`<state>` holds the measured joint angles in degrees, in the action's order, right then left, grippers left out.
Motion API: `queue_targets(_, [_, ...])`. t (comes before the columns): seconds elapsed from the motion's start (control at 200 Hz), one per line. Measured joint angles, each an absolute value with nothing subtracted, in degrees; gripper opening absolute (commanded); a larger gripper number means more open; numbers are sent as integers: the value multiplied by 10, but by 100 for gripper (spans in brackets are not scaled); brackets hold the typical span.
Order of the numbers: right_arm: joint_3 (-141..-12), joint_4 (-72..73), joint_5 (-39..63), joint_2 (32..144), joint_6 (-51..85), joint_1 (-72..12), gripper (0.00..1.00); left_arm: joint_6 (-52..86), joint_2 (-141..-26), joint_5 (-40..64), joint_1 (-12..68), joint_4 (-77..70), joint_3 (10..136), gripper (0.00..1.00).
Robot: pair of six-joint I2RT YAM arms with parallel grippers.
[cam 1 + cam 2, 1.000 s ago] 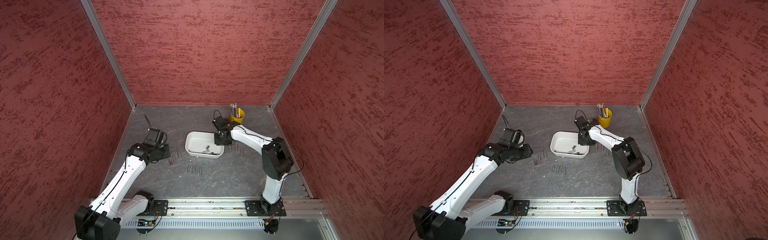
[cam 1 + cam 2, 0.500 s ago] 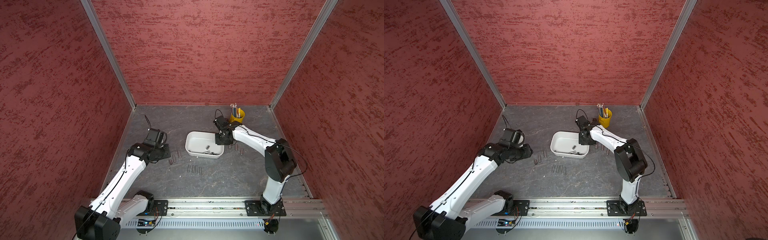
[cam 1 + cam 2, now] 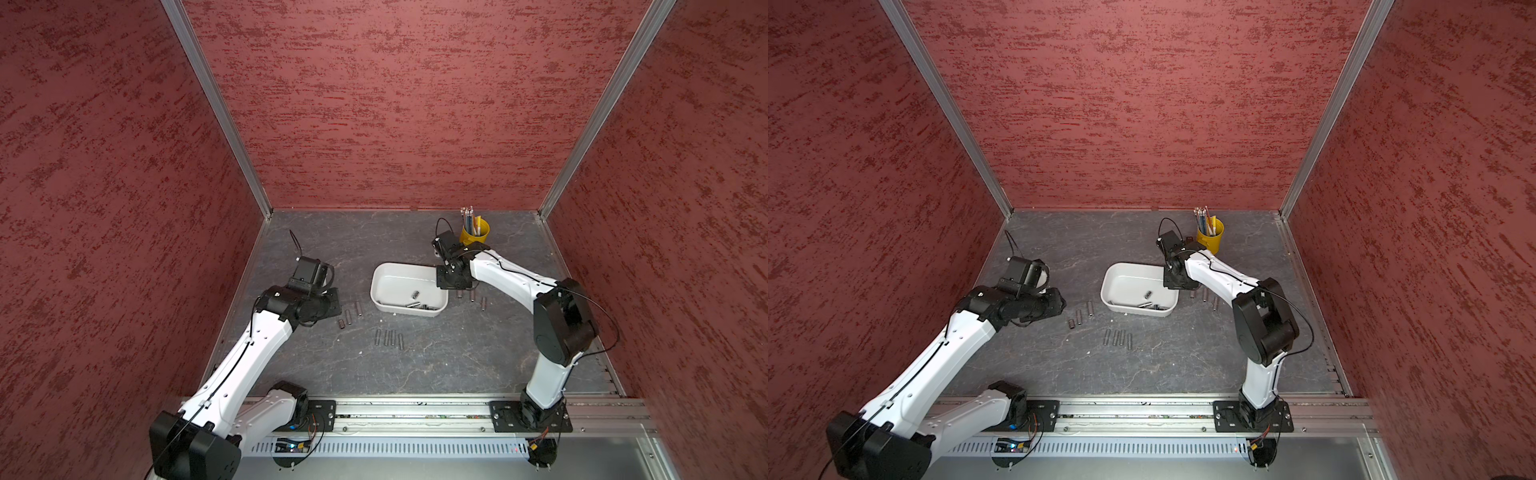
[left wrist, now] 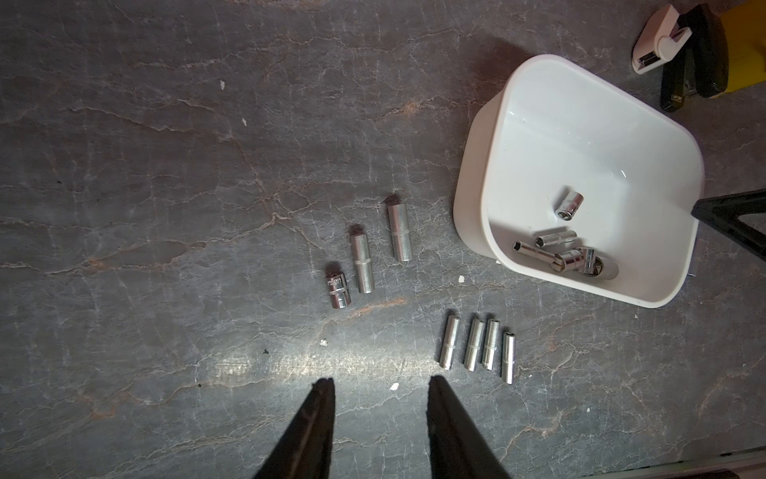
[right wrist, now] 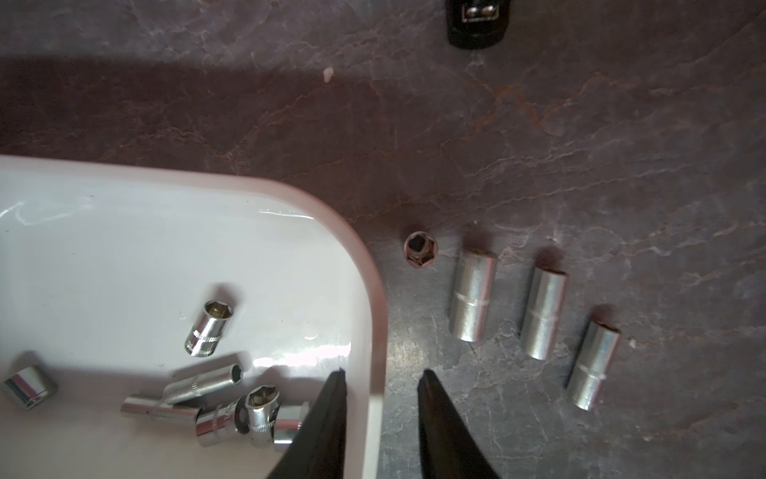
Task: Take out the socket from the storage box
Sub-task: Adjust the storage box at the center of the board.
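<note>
Sockets [image 5: 209,327] just lying in the white storage box [image 5: 124,178], right gripper [image 5: 382,370] part-open and empty astride its rim, left gripper [image 4: 381,379] part-open, empty too.

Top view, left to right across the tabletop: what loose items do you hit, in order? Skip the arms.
group of three sockets → storage box → yellow pencil bucket
</note>
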<state>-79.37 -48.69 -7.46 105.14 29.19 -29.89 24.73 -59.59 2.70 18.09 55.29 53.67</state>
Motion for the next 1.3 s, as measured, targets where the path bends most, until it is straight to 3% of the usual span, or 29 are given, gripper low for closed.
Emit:
queue_targets(0.701, [-813, -489, -8, 1106, 334, -297, 1, 247, -600, 30, 181, 553, 537, 40])
queue_targets(1.298, [-1015, -705, 102, 1191, 299, -259, 0, 246, -600, 42, 193, 553, 537, 40])
